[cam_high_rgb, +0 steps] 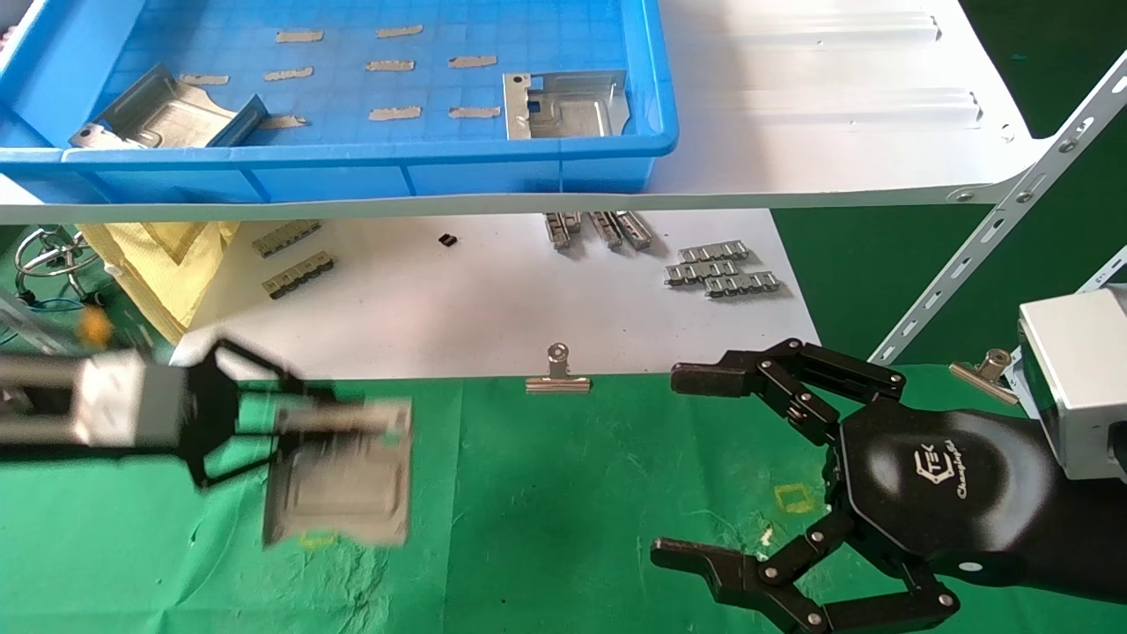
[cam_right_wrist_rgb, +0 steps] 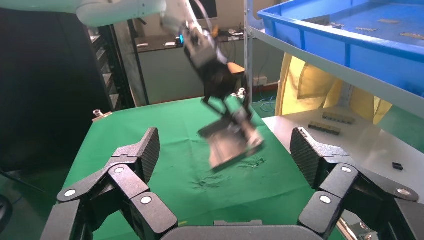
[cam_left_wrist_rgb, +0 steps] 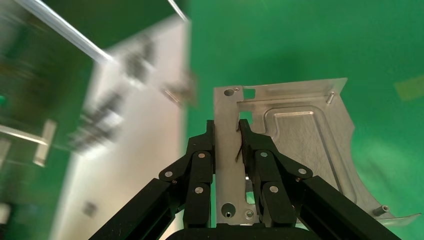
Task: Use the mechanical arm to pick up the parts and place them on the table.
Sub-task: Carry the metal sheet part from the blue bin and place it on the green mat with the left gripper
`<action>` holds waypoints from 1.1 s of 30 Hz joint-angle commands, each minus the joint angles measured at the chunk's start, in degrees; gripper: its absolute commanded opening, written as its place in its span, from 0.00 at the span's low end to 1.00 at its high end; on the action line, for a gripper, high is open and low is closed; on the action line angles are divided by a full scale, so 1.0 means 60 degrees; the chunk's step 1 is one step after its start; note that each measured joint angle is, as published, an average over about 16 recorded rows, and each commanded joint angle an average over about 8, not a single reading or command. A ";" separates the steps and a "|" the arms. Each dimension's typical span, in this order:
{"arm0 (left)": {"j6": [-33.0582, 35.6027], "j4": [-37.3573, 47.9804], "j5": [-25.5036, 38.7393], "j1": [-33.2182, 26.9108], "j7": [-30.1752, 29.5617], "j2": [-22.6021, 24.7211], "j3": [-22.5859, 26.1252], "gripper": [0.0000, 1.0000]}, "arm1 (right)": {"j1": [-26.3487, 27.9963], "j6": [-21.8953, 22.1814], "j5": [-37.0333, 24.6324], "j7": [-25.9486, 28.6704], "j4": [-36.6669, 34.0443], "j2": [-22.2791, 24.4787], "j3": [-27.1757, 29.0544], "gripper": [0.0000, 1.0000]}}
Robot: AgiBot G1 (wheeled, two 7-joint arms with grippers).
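My left gripper (cam_high_rgb: 295,414) is shut on a silver stamped part (cam_high_rgb: 339,480) and holds it by one edge flange, just above the green cloth table (cam_high_rgb: 572,493) at the left. In the left wrist view the fingers (cam_left_wrist_rgb: 200,165) clamp the part's (cam_left_wrist_rgb: 300,145) flange strip from both sides. My right gripper (cam_high_rgb: 678,467) is open and empty, low over the table at the right. The right wrist view shows its spread fingers (cam_right_wrist_rgb: 145,150) and the left arm's part (cam_right_wrist_rgb: 232,142) beyond. Two more parts (cam_high_rgb: 163,114) (cam_high_rgb: 563,106) lie in the blue bin (cam_high_rgb: 352,158).
The bin stands on a white sheet-metal shelf (cam_high_rgb: 836,132) above a white board (cam_high_rgb: 458,299) carrying small grey strips (cam_high_rgb: 722,269). Binder clips (cam_high_rgb: 557,374) (cam_high_rgb: 986,368) sit at the cloth's far edge. A yellow square outline (cam_high_rgb: 797,499) lies near the right gripper.
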 commanded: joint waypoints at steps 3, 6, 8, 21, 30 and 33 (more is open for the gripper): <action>-0.0106 0.0811 0.0595 0.0038 0.0968 0.0229 0.0459 0.00 | 0.0000 0.0000 0.0000 0.0000 0.0000 0.0000 0.0000 1.00; -0.0188 0.1530 0.0800 0.0009 0.1394 0.0466 0.0604 0.00 | 0.0000 0.0000 0.0000 0.0000 0.0000 0.0000 0.0000 1.00; -0.0207 0.1940 0.0890 -0.0019 0.1639 0.0605 0.0668 0.15 | 0.0000 0.0000 0.0000 0.0000 0.0000 0.0000 0.0000 1.00; -0.0060 0.3468 0.1208 -0.0370 0.2570 0.1070 0.0944 1.00 | 0.0000 0.0000 0.0001 0.0000 0.0000 0.0000 -0.0001 1.00; 0.0270 0.3780 0.0194 -0.0260 0.1402 0.0951 0.0601 1.00 | 0.0000 0.0000 0.0001 -0.0001 0.0000 0.0000 -0.0001 1.00; 0.0301 0.3640 -0.0582 0.0156 0.0570 0.0787 0.0334 1.00 | 0.0000 0.0000 0.0001 -0.0001 0.0000 0.0000 -0.0001 1.00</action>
